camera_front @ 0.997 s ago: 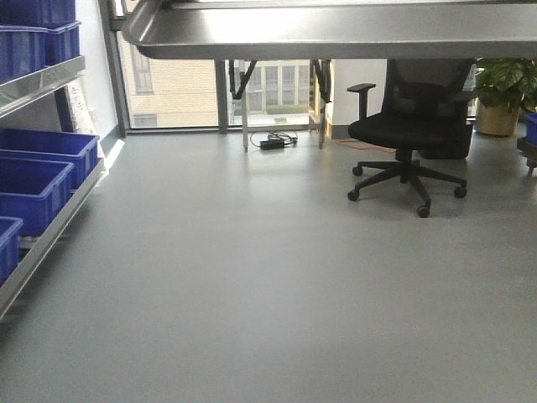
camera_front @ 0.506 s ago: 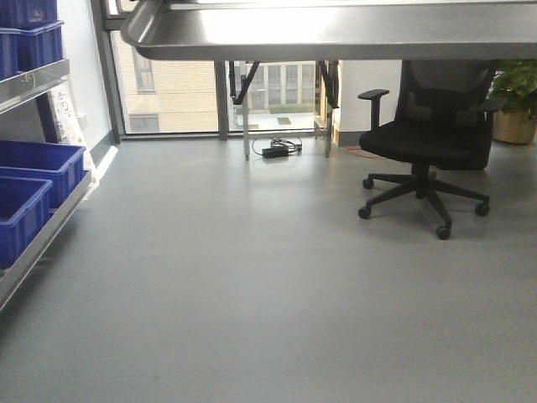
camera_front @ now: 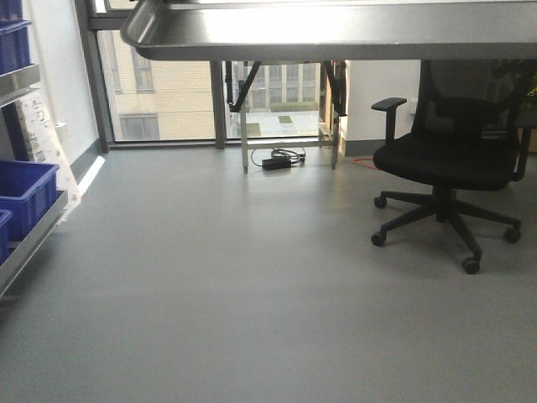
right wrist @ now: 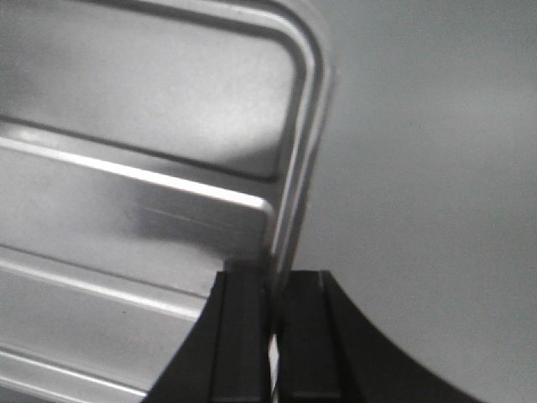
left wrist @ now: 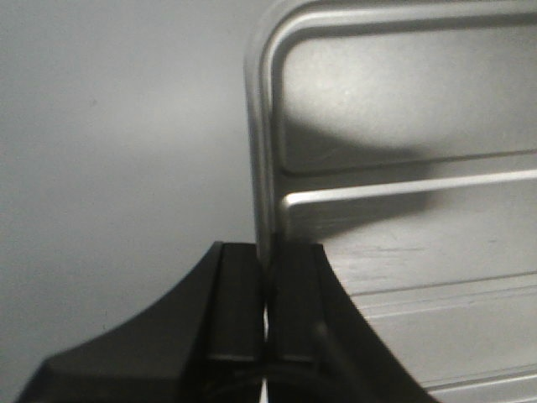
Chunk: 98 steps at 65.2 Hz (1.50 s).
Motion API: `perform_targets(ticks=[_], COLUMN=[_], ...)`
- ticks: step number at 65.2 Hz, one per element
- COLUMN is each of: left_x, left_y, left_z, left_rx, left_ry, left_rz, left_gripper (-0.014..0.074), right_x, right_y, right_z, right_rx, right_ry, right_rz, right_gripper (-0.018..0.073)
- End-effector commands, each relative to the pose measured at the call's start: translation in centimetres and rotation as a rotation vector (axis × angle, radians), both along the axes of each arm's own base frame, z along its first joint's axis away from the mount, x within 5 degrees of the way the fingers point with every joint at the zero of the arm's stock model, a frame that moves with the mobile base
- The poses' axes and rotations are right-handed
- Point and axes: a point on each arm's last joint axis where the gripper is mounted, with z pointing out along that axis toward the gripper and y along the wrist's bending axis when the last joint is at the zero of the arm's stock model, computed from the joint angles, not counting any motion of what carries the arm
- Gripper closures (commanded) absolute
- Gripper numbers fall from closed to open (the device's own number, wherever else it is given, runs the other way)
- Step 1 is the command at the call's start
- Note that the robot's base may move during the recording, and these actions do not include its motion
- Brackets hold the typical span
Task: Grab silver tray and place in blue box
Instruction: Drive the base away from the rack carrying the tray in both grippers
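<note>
- The left gripper [left wrist: 267, 336], at the bottom centre of its wrist view, has its two black pads pressed together on the raised rim of the silver tray [left wrist: 403, 126]. The rim edge is pinched between them near a rounded corner.
- The right gripper [right wrist: 273, 336] mirrors this at the bottom centre of its own view. It is clamped on the opposite rim, with the ridged tray base spreading to the left of the frame.
- In the front view the silver tray [camera_front: 336, 34] spans the top of the frame, carried high and roughly level above the grey floor [camera_front: 252, 294].
- The step in hand looks like transport. Both grips are thin edge pinches, so the arms should move together at one spacing and one height. Any pull apart or twist could slip the rim out of the pads.
- A blue box [camera_front: 25, 186] sits on a metal rack [camera_front: 29, 239] at the left edge. Only part of it shows, so it may or may not be the target.
- To finish well, the tray should be centred over the box opening and lowered inside before either grip lets go.
- Further back are a black office chair [camera_front: 445, 159] at right, a black power adapter [camera_front: 275, 163] on the floor, and a window [camera_front: 159, 92].
- No brand, label or writing can be read in any view.
</note>
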Motion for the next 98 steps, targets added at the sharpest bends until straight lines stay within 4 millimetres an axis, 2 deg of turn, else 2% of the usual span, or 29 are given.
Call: perform_targets(ticks=[1,98], left_x=[-0.64,-0.64], left_y=[1.07,1.05], left_z=[1.65,1.66], left_rx=[0.019,0.017], left_ry=[-0.043,-0.043], left_rz=[-0.012,-0.012], left_gripper=[0.0694,0.0694], right_x=[-0.10,-0.04], right_y=[-0.62,-0.61], right_z=[1.34,1.31], right_rx=[-0.034,-0.037], right_ry=[-0.079,-0.079], right_rz=[0.014,0.014], right_gripper=[0.0503,0.0503])
